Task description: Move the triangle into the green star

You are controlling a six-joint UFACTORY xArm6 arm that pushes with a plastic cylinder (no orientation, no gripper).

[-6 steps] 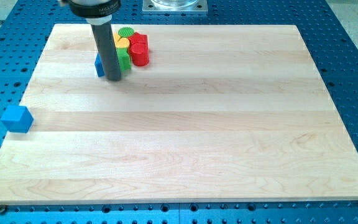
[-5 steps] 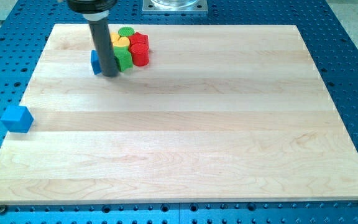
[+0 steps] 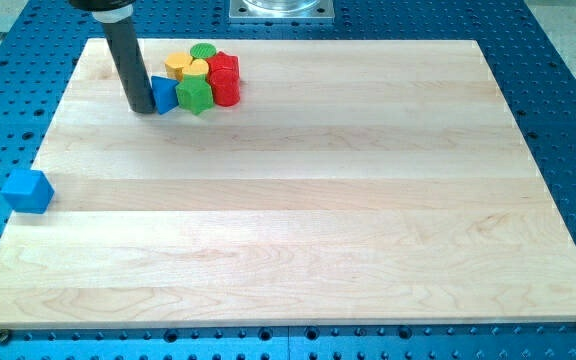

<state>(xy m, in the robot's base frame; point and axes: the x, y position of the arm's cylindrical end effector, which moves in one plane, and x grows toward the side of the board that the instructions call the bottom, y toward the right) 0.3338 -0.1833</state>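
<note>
While I move, the scene reads:
My tip (image 3: 143, 109): touching the blue triangle (image 3: 164, 95), left of the green star (image 3: 195, 95).
Blue triangle: against the star's left.
Pincer: none; bare rod.

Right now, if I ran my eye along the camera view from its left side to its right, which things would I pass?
Blue cube at the board's left edge → my tip → blue triangle right beside the tip → green star → red blocks. The yellow and green blocks behind overlap these, so I leave them unplaced.
</note>
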